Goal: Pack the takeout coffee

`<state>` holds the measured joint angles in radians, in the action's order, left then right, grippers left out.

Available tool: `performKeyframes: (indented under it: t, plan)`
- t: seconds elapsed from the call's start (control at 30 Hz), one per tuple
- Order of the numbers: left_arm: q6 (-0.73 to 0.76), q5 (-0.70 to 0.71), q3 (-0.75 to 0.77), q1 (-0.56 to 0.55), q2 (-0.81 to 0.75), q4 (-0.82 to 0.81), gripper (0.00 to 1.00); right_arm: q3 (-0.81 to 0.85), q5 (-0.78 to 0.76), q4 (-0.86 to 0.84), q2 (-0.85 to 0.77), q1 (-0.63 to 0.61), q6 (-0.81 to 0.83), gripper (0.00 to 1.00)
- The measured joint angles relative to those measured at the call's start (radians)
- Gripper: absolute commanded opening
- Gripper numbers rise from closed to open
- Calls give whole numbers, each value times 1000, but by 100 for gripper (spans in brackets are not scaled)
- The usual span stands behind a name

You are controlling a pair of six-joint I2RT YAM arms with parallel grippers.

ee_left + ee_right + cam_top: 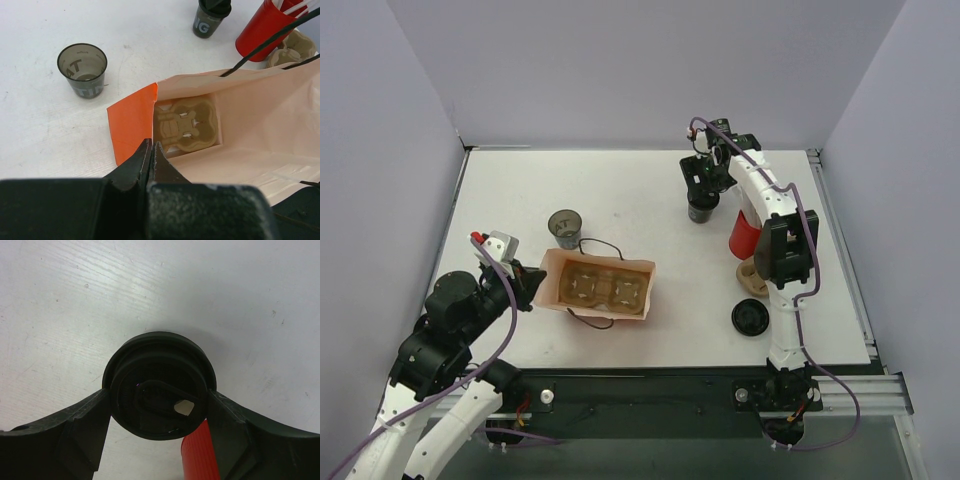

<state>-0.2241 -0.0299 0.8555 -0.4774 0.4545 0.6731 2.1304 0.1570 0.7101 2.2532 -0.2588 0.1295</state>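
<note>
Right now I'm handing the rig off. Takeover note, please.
Left gripper: shut on the paper bag at its rim, holding it open. A cup carrier sits inside.
Right gripper: fingers flank the lid of the takeout coffee and seem to touch it; I can't confirm a firm grip.
The cup stands on the table, far right, apart from the bag.
Done: bag open, cup reached.
Left: grip, lift, carry over, lower into the carrier.

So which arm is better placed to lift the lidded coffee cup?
Right. The right end effector straddles the coffee cup, fingers either side of its lid. The left end effector is shut on the edge of the paper bag, well away.
</note>
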Motion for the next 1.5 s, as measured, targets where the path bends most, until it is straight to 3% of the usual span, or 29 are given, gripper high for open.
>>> performKeyframes:
  t: [0.53, 0.73, 1.13, 1.5]
  plan:
    - [-2, 7, 17, 0, 13, 19, 0, 6, -30, 9, -23, -27, -3, 55]
    - [-10, 1, 17, 0, 13, 20, 0, -67, -53, 26, -219, -71, -10, 55]
    - [-64, -16, 16, 0, 10, 18, 0, -68, -87, 145, -710, -375, -48, 54]
    - [-88, -32, 14, 0, 73, 8, 0, 19, -90, 139, -848, -691, -32, 53]
